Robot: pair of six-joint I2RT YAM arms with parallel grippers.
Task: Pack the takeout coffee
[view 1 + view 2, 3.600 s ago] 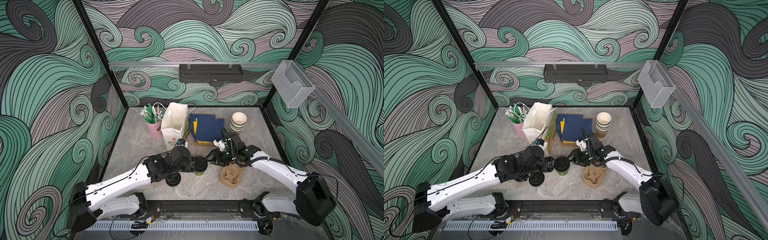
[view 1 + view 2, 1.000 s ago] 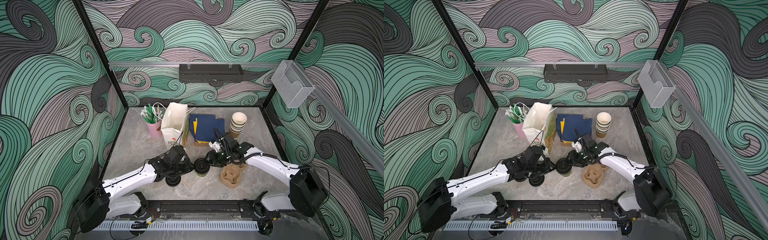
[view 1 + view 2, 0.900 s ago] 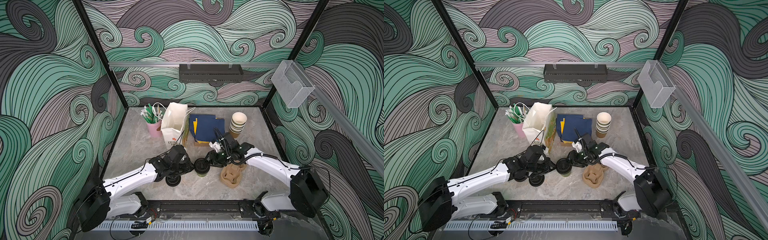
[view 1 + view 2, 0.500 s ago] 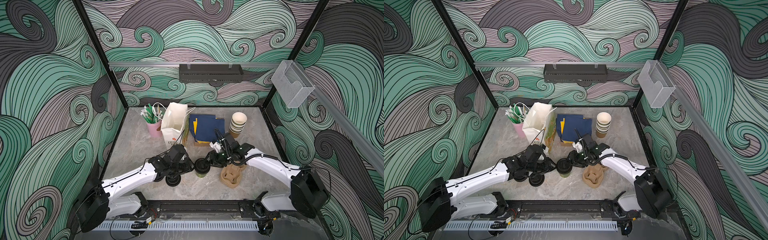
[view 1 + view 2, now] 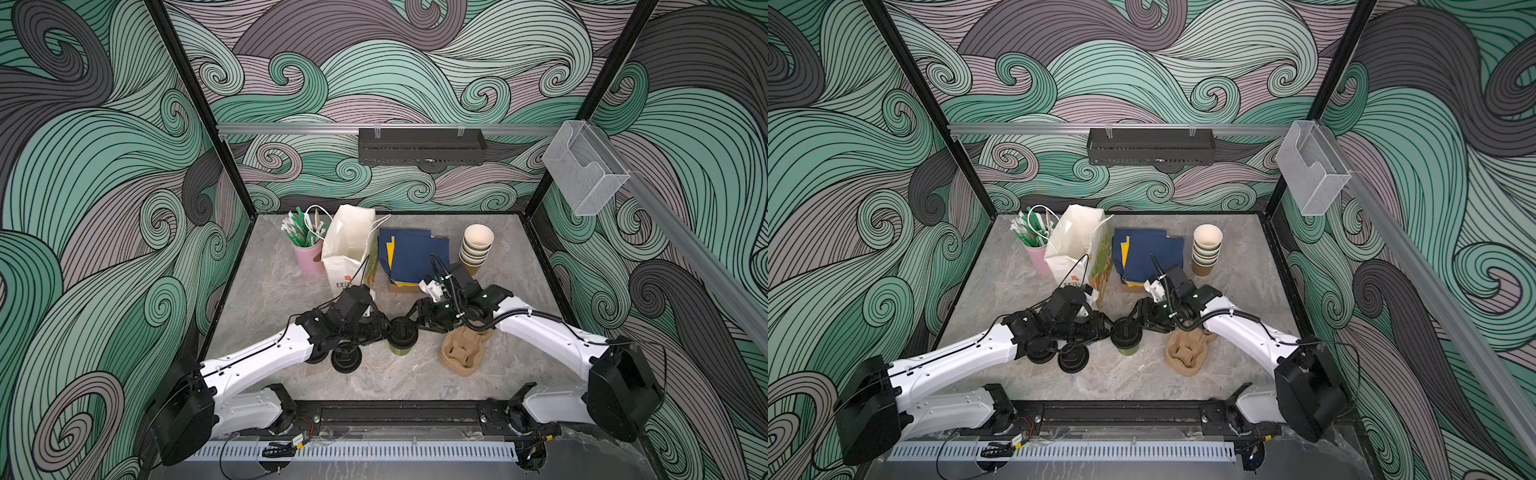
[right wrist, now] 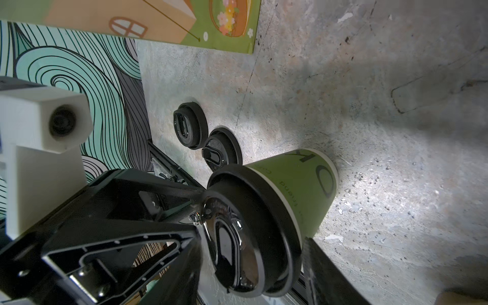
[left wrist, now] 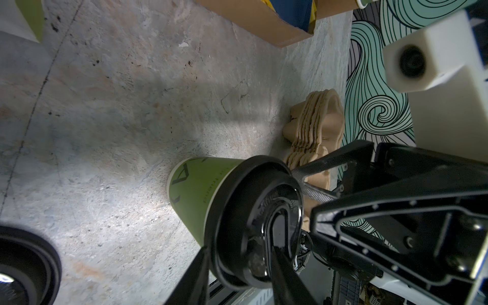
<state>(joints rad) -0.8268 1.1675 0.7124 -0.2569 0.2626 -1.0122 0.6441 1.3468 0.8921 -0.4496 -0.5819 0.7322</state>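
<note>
One green cup (image 5: 401,338) with a black lid (image 7: 253,211) stands upright on the table (image 5: 270,291), near the front and about midway between the arms. I see only this one capped cup. Its long axis is vertical, and the two grippers meet it from opposite sides at lid height. The left gripper (image 5: 385,329) comes from the cup's left and the right gripper (image 5: 417,322) from its right, so neither arm is clearly nearer.

In both wrist views each gripper's jaws stand partly apart with their tips at the lid's edge. The left one has a finger beside the rim and another over the lid's top, and I judge it to be clamping nothing. Whether the right one presses on the lid I cannot tell.

A stack of pulp carriers (image 5: 461,355) lies just right of the cup, partly under the right arm, with its top pockets empty. The right arm is better placed for that drop, I think. The left is nearer the paper bag (image 5: 348,245), which stands open behind the cup. Only white paper shows inside it.

Two loose lids (image 6: 221,153) lie on the table beside the left gripper. At the back:

- A pink tumbler (image 5: 309,262) holds green and white sticks.
- A cardboard box (image 5: 400,287) holds navy and yellow sheets.
- A stack of bare cups (image 5: 477,247) stands with its top cup empty.
</note>
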